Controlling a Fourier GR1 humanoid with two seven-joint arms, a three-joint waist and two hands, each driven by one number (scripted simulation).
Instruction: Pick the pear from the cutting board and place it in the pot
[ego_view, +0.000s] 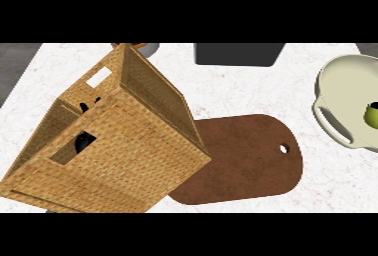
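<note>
Wicker basket (111, 150): tilted, covering the cutting board's left edge.
Cutting board (244, 160): brown, bare, with a hole at its right end.
Pot (339, 85): cream, right of the cutting board, apart from it.
Pear (371, 116): green, inside the pot.
Hands: hidden; black patches (85, 141) show through the basket's cut-outs, and I cannot tell their state.
</note>
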